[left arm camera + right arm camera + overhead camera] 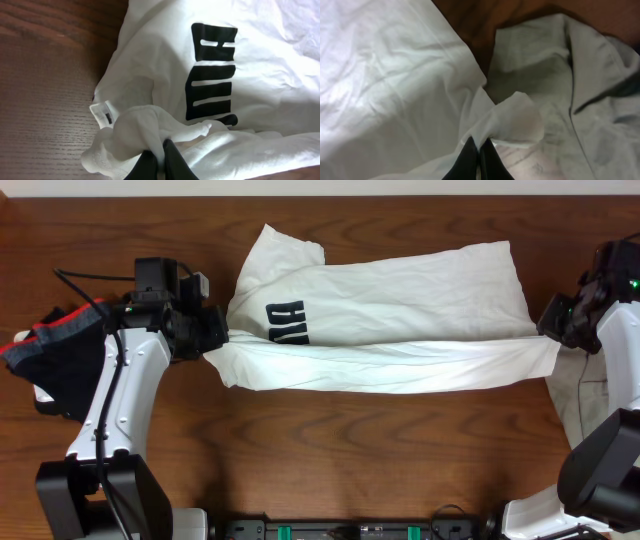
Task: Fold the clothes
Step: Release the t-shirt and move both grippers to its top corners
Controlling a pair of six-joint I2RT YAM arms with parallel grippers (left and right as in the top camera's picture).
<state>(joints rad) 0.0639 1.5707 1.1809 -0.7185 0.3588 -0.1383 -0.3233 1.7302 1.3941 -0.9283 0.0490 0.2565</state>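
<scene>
A white T-shirt point(400, 290) with black lettering point(287, 323) lies spread across the middle of the table. Its near edge is folded over into a long band point(390, 365). My left gripper point(213, 340) is shut on the band's left end, and the wrist view shows the cloth bunched between the fingers point(160, 150). My right gripper point(550, 330) is shut on the band's right end, with a cloth corner pinched in its fingers point(479, 145). The shirt also fills the left wrist view point(225, 75) and the left of the right wrist view point(385, 85).
A dark garment with a red band point(50, 345) lies at the left edge behind my left arm. A light grey garment point(585, 395) lies at the right edge, and it shows in the right wrist view point(570, 90). Bare wood table point(350, 450) runs along the front.
</scene>
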